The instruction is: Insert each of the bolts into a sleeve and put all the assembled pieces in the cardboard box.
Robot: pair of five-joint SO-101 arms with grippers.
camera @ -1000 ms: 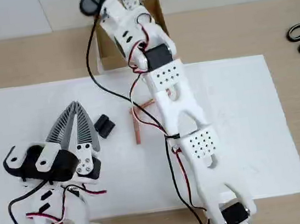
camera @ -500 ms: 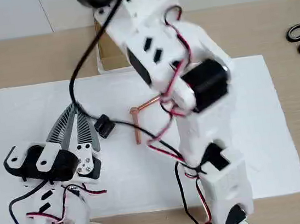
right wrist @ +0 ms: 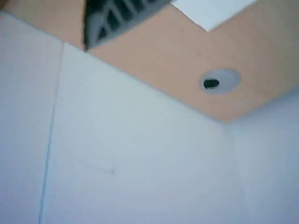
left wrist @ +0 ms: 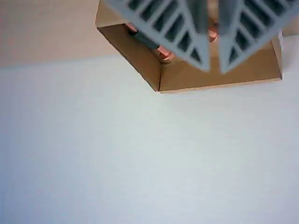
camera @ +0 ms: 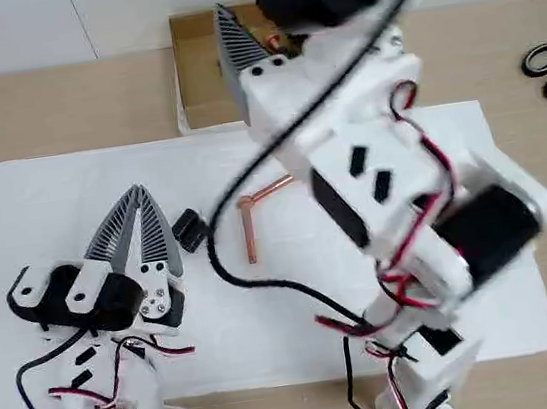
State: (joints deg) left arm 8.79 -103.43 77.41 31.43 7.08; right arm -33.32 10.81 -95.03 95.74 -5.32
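R arm (camera: 401, 178) is rearing high, R tool (camera: 227, 24) above cardboard box (camera: 195, 84), grip can't tell; L tool (camera: 138, 194) is hovering over paper (camera: 40, 195), tips together; box at paper's far edge

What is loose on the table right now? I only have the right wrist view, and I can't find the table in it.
Observer: In the high view, two bare bolts lie on the white sheet, meeting at one end.
Reviewer: Is there a sleeve for them?
Observer: Two black sleeves lie on the sheet, between the bolts and the left gripper.
Reviewer: Is anything in the box?
Observer: The left wrist view shows one assembled piece, a bolt in a dark sleeve, inside the cardboard box.
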